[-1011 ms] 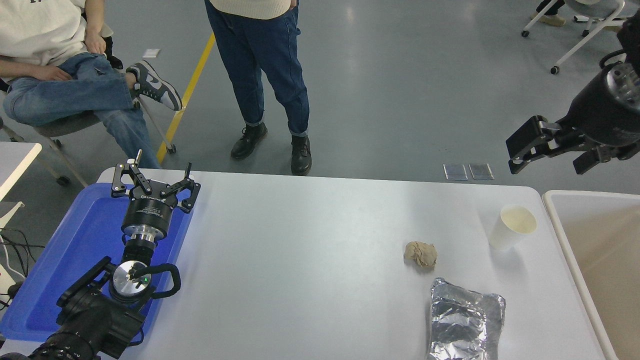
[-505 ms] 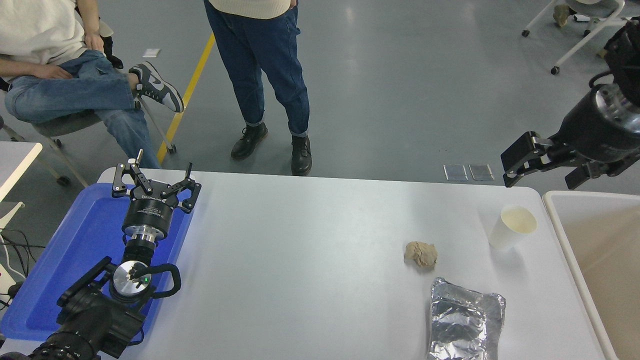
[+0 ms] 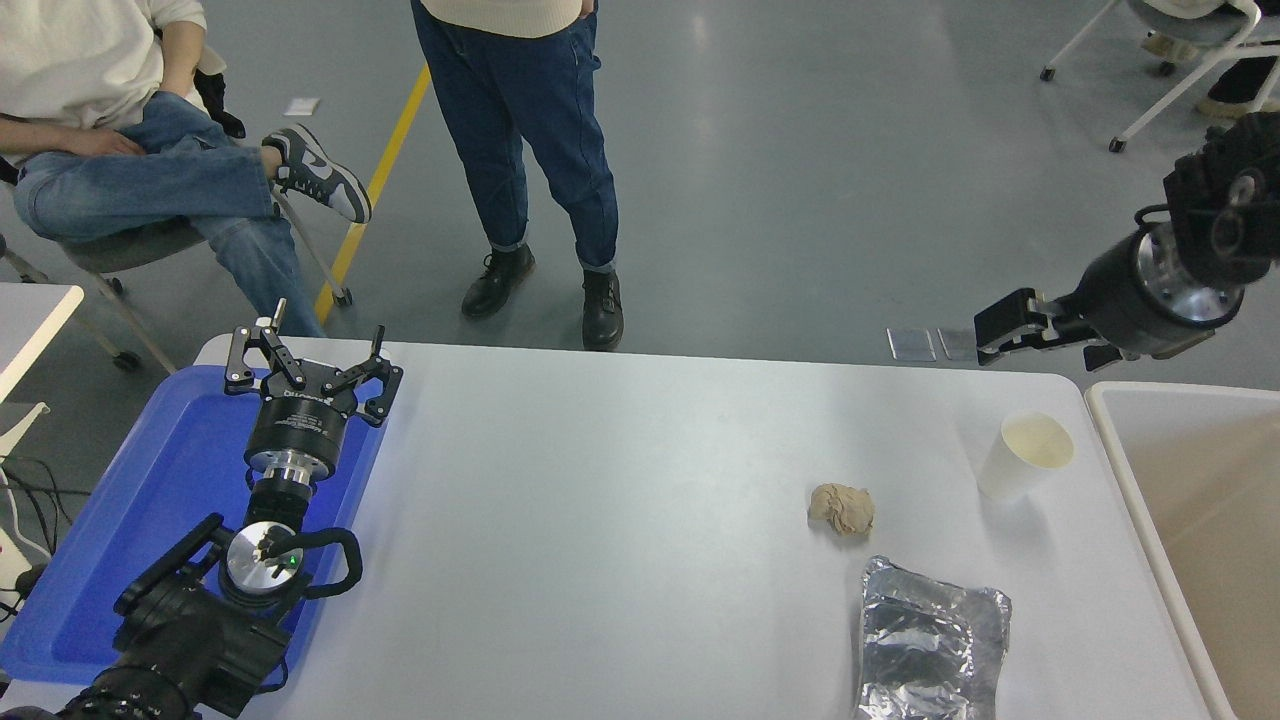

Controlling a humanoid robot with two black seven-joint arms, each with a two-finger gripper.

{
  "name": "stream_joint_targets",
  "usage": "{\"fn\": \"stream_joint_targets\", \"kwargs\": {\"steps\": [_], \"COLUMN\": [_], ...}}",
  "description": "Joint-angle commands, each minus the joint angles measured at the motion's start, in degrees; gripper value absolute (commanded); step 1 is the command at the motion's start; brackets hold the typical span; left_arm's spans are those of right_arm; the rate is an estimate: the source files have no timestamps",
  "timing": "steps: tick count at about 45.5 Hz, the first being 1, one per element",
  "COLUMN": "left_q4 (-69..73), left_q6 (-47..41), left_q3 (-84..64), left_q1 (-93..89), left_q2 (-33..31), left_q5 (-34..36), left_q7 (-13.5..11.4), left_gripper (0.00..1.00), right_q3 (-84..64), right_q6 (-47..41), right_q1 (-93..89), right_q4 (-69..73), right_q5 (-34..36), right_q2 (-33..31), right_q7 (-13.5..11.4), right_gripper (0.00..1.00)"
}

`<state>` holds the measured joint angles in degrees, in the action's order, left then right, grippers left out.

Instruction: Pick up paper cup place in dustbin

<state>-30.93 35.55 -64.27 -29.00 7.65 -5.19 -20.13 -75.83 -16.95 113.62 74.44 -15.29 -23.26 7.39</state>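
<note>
The white paper cup stands upright on the white table near its far right corner, rim up and cream inside showing. The dustbin, with cream rim and beige inside, stands just right of the table at the picture's right edge. My right gripper hangs open and empty above the table's far right edge, behind and above the cup, not touching it. My left gripper is parked open over the blue tray at the lower left.
A crumpled tan paper ball lies left of the cup. A silver foil wrapper lies at the front right. A flat blue tray is at the left. One person stands and another sits beyond the far edge.
My right gripper has moved down and to the left, closer to the table's far right edge and the cup. The cup and the left arm have not moved.
</note>
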Motion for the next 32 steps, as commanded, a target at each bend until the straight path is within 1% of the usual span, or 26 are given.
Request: {"fn": "stream_joint_targets", "kwargs": {"steps": [1,18,27,32], "left_q4": [-0.01,-0.01,-0.01,-0.01], "left_q6": [0.04,0.04,0.04,0.04], "left_q3": [0.03,0.03,0.03,0.03], "left_q1": [0.0,0.0,0.0,0.0], "left_q2": [0.0,0.0,0.0,0.0], "left_q5": [0.0,0.0,0.0,0.0], "left_q7": [0.0,0.0,0.0,0.0], "left_gripper": [1.0,1.0,1.0,1.0], "right_q3": [2.7,7.89,9.47,9.56], "right_q6": [4.56,5.35,5.78,5.79], "right_q1": [-9.55,-27.66,-33.29,-34.43], "right_q4": [-5.97,-23.72,-29.87,-30.93], "right_q5": [-0.88,0.17,0.17,0.17], "right_q2": [-0.12,0.06,-0.12,-0.12], "right_q7": [0.0,0.0,-0.09,-0.09], "right_gripper": [1.0,1.0,1.0,1.0]}}
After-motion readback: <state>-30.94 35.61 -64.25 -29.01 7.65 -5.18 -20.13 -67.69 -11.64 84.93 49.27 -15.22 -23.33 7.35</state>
